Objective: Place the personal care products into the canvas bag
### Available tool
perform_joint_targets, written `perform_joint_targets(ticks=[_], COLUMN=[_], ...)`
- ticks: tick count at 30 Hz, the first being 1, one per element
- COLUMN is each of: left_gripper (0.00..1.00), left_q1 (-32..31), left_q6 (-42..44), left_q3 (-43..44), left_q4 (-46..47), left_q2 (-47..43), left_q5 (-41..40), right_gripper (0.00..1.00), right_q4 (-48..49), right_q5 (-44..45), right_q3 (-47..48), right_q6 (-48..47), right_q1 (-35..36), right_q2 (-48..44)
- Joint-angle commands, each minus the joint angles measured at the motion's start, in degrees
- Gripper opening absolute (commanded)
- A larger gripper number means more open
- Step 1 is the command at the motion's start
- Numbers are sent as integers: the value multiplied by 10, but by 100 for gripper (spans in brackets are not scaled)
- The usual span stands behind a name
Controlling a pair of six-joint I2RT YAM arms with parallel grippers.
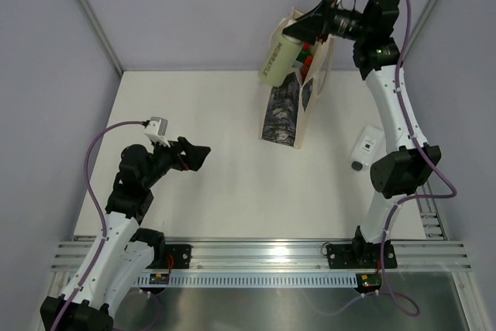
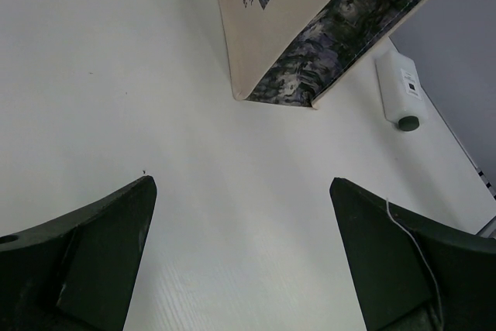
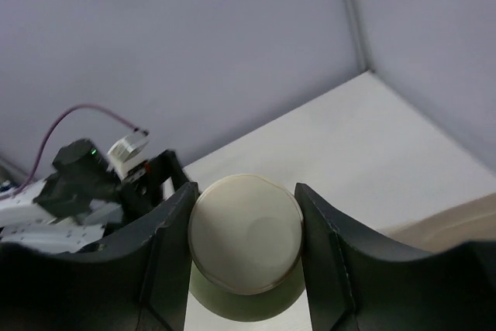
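Right gripper (image 1: 301, 34) clamps the pale green cylinder (image 1: 279, 56) above the canvas bag (image 1: 284, 118); left gripper (image 1: 194, 154) spread wide, holding nothing.

Only the top view shows the bag's mouth just below the right claw, with something red (image 1: 308, 57) inside it. The right wrist view shows only the cylinder's (image 3: 246, 246) round end, pinched between both fingers (image 3: 174, 253). The left wrist view looks between its parted fingers (image 2: 101, 246) at the bag's (image 2: 294, 13) bottom corner ahead, and, farther right, a flat white bottle (image 2: 399, 87) lying on the table (image 2: 116, 75).
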Motion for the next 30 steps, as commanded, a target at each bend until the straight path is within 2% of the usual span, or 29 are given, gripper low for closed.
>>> perform_joint_targets(ticks=[1,9,11,12,14,17,20,21,22,23,26,30], left_gripper=[99,99,99,99,99,99,99,99,99,99,99,99], left_q1=[-1,-1,-1,-1,-1,-1,-1,-1,-1,-1,-1,-1], left_q6=[-2,-4,-5,-5,-6,-9,-10,-9,-7,-6,-5,8], left_q3=[-3,7,11,12,12,7,6,6,6,6,3,6], left_q4=[14,-2,-2,-2,-2,4,7,8,9,10,14,5], left_q2=[-14,-17,-13,-12,-10,-7,-5,-3,-3,0,1,10], left_q5=[6,0,0,-1,-2,-3,-1,0,1,1,0,-4], right_gripper=[0,0,0,0,0,0,0,7,18,49,78,90], right_q4=[124,90,80,37,0,-21,-40,-60,-74,-92,-163,-231], right_q5=[38,165,155,139,122,122,125,127,127,124,136,181], right_q3=[124,228,233,236,225,150,137,135,136,139,136,139], right_q6=[106,23,-20,-46,-121,-189,-225,-234,-256,-274,-344,-394], right_q1=[-52,-91,-85,-80,-62,-47,-44,-43,-43,-42,-40,-47], right_q2=[51,161,181,186,181,154,146,146,145,144,130,105])
